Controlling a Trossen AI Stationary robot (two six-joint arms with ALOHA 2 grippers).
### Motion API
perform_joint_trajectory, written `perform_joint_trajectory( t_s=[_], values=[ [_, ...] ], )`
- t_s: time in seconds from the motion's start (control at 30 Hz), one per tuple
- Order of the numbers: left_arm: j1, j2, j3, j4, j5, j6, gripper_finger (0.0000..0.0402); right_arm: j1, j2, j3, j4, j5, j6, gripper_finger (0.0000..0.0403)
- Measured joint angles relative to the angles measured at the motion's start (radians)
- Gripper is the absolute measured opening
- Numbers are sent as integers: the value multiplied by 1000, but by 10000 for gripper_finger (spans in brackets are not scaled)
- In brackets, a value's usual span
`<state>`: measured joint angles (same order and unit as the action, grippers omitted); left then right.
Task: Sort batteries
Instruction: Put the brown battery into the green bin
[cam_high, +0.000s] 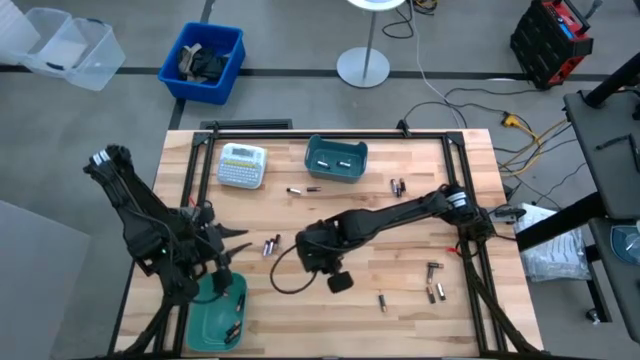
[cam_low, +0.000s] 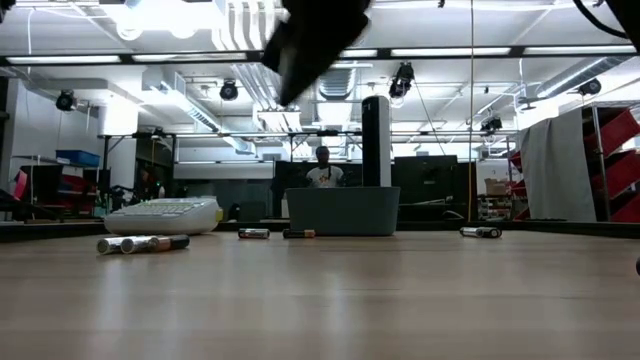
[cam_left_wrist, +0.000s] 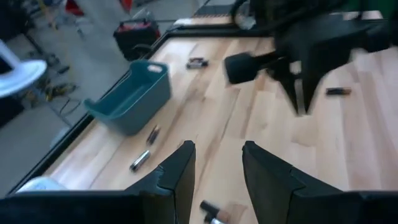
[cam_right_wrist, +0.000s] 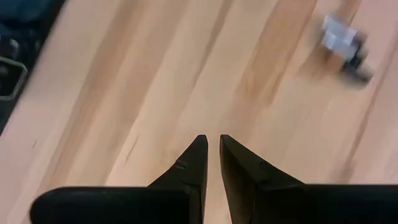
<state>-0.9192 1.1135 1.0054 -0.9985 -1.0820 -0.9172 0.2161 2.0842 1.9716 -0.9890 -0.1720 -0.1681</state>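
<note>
Jaws: right gripper (cam_right_wrist: 211, 146) nearly together, empty; left gripper (cam_left_wrist: 217, 158) apart. Should open wide, drop square over batteries (cam_high: 271, 245) w/o scattering.

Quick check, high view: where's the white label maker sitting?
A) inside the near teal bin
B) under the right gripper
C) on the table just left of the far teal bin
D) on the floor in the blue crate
C: the white label maker rests on the wooden table, beside and left of the far teal bin, apart from both arms.
</note>
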Motion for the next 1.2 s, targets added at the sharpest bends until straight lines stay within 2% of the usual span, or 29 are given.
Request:
perform_joint_trajectory(
  t_s=[0.17,0.3,0.47,0.7,1.07,1.2],
  values=[
    [13,53,0,200,-1,241,115,2,-71,-127,-30,47,82,34],
    [33,86,0,257,1,374,115,4,-160,-280,-15,83,159,34],
    [86,105,0,251,85,410,115,17,-316,-486,48,164,292,33],
    [186,147,0,258,247,411,115,33,-534,-723,106,202,462,34],
    [265,223,0,267,459,401,115,59,-787,-955,107,225,732,34],
    [265,243,0,279,508,392,115,109,-830,-1002,110,224,760,34]
  ],
)
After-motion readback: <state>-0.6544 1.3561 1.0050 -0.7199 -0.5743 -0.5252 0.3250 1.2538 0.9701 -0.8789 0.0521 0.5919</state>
